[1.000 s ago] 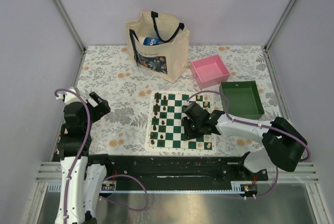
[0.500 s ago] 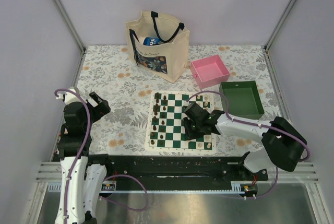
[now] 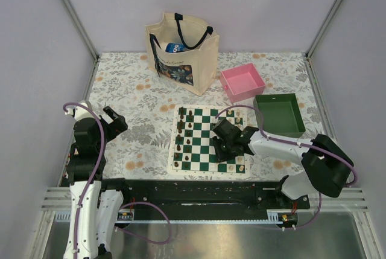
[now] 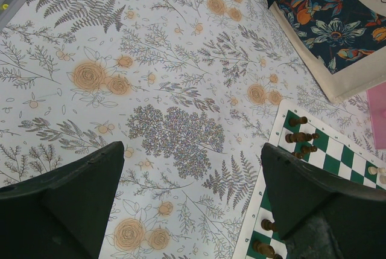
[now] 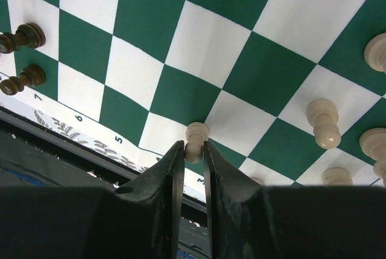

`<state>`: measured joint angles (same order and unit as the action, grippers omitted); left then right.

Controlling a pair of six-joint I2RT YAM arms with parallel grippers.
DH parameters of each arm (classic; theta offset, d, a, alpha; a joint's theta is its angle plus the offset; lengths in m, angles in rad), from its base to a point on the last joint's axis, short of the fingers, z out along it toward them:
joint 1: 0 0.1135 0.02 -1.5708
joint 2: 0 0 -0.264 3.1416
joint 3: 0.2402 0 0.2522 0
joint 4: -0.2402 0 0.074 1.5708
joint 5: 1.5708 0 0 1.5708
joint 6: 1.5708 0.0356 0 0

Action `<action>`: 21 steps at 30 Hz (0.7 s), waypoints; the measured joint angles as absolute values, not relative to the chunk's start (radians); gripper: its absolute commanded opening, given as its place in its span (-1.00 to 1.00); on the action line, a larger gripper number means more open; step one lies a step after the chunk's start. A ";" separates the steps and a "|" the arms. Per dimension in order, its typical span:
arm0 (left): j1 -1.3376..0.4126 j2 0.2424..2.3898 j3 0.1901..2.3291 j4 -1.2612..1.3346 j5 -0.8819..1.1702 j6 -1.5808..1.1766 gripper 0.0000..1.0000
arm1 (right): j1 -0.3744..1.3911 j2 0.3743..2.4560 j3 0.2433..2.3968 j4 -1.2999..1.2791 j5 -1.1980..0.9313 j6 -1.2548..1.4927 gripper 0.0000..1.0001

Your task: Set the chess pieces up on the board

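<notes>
Tiny cream pawn [image 5: 195, 134], round head, on grn/wht board [image 5: 181, 93].

We see a cream pawn [image 5: 195, 135] upright on the green-and-white board [image 5: 181, 93], pinched in our right tool [image 5: 192, 150]; 3 dark pieces [image 5: 19, 38] stand far to its left.

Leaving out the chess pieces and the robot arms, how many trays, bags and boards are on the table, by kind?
Trays: 2 (pink tray, green tray)
Tote bag: 1
Chessboard: 1
Total: 4
</notes>
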<state>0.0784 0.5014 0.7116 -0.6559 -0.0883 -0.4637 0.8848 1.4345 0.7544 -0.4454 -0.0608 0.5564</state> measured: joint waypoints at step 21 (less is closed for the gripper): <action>0.078 0.501 0.712 -0.656 -0.084 -0.464 0.98 | 0.889 1.294 0.756 -0.553 0.134 0.558 -0.66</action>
<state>0.0784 0.5014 0.7116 -0.6559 -0.0845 -0.4637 0.8886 1.2942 0.7559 -0.5526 0.1345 0.5583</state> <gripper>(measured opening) 0.988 0.218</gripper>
